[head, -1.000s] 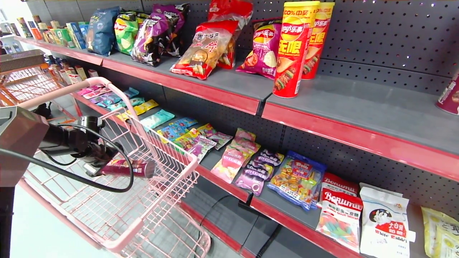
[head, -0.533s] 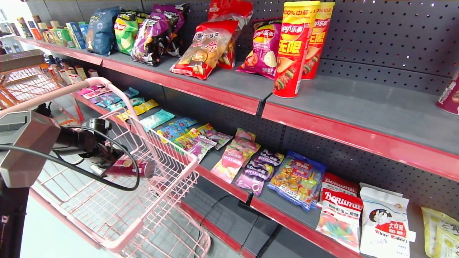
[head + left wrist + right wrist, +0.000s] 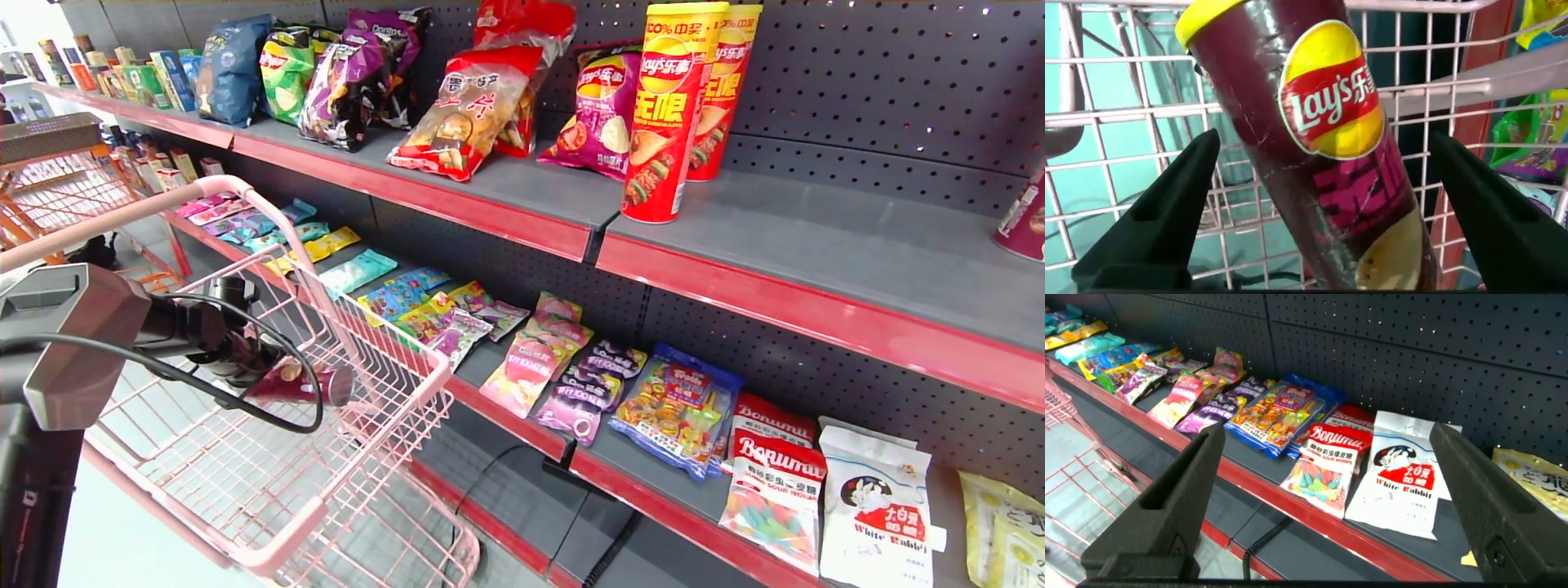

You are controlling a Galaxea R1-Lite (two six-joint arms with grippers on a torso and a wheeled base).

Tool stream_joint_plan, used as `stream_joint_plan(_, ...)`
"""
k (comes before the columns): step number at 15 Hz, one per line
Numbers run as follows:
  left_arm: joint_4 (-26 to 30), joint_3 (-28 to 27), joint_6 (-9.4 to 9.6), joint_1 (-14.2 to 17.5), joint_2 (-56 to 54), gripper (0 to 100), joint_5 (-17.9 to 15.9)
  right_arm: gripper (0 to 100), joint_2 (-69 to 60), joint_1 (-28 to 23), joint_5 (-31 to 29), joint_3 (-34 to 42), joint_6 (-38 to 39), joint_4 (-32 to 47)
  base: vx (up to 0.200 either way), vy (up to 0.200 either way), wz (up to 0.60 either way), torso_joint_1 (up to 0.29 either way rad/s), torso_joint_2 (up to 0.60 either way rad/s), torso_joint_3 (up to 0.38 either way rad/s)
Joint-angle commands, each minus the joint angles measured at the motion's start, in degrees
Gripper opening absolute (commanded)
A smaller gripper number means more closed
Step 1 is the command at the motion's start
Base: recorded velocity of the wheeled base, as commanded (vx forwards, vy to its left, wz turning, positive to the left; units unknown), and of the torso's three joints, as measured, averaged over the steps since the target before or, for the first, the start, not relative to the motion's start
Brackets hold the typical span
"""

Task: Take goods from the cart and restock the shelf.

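The left arm [image 3: 77, 343] extends from the near left, forward and slightly downward, with its black wrist [image 3: 184, 327] pointing steeply down. The left gripper [image 3: 1323, 139] is spread wide, its dark fingers [image 3: 1159, 220] well apart. The right gripper [image 3: 1327, 433] is likewise spread wide, pointing forward and nearly level, holding nothing

The pink wire cart [image 3: 245, 482] stands near left, before the grey metal shelf with red edges [image 3: 816, 237]. A maroon cylindrical chip can [image 3: 306, 384] sits inside the cart. On the upper board, 2 tall yellow-and-red chip cans [image 3: 673, 114] stand right of the crinkled snack bags [image 3: 465, 114]. Flat candy packets [image 3: 571, 376] lie on the lower board.
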Motion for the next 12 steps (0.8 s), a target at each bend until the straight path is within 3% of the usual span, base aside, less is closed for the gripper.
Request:
stream_joint_plan(1, 0.0, -0.1, -0.02, -0.1, 0.7, 100, -0.1, 100, 0.0, 0.0, 0.0, 0.0, 0.0, 0.0, 0.0, 0.0, 0.0, 0.0, 0.0, 0.0)
stream_joint_plan(12, 3.0, -5.4, -2.83, -0.2, 3.6, 100, -0.1, 100, 0.0, 0.0, 0.1, 0.0, 0.0, 0.0, 0.0, 0.0, 0.0, 0.0, 0.0, 0.0)
